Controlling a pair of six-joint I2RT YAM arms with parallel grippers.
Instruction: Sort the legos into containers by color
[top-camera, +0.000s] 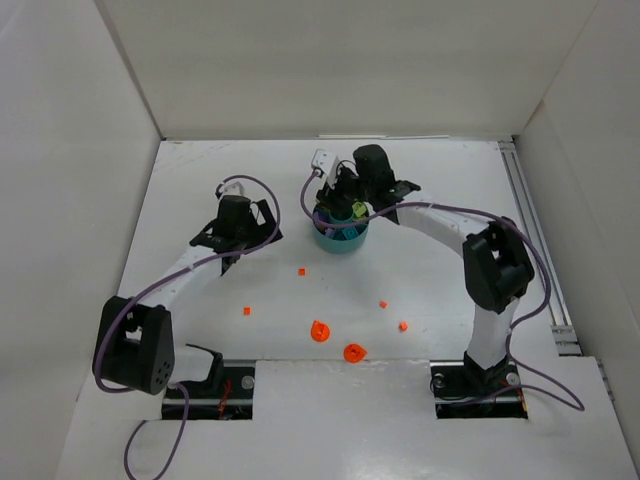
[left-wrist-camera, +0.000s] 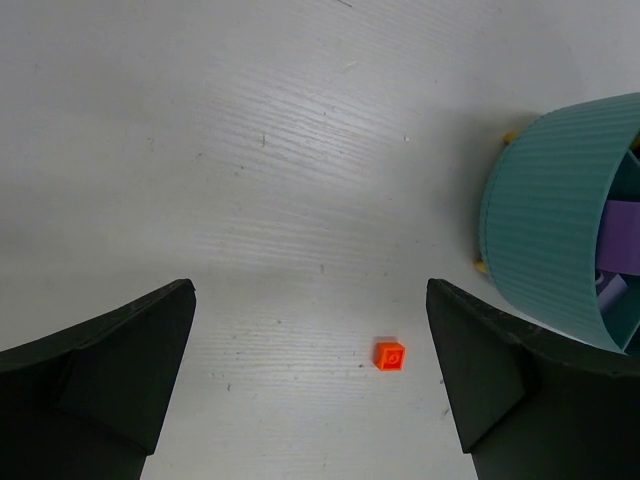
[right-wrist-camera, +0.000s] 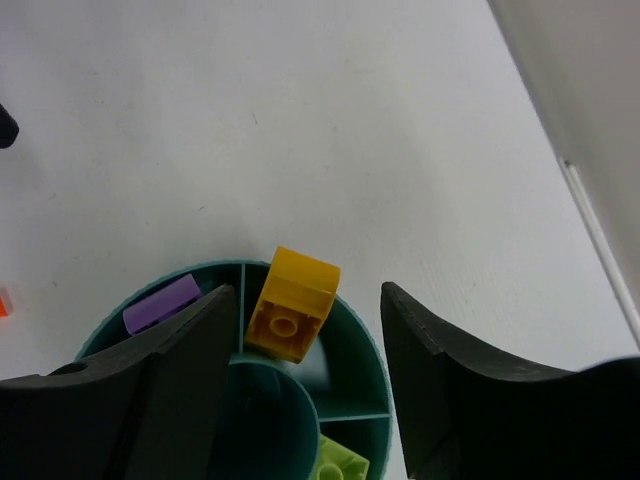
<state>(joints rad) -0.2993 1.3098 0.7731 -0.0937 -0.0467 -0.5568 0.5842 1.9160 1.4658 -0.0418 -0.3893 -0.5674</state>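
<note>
Orange brick (left-wrist-camera: 390, 355) lies at four o'clock from our left gripper (left-wrist-camera: 308, 290), which we hold spread and empty; our right gripper (right-wrist-camera: 308, 290) hangs released over the teal dish (left-wrist-camera: 545, 230).

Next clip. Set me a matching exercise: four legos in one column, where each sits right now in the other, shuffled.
1. yellow lego
2. lime green lego
3. orange square lego
4. orange round legos

A. table, near the arm bases
B. dish section neighbouring the purple lego
C. table, between the fingers of the left gripper
D. dish section at the right wrist view's bottom edge

Pairs: 1-B, 2-D, 3-C, 4-A
</note>
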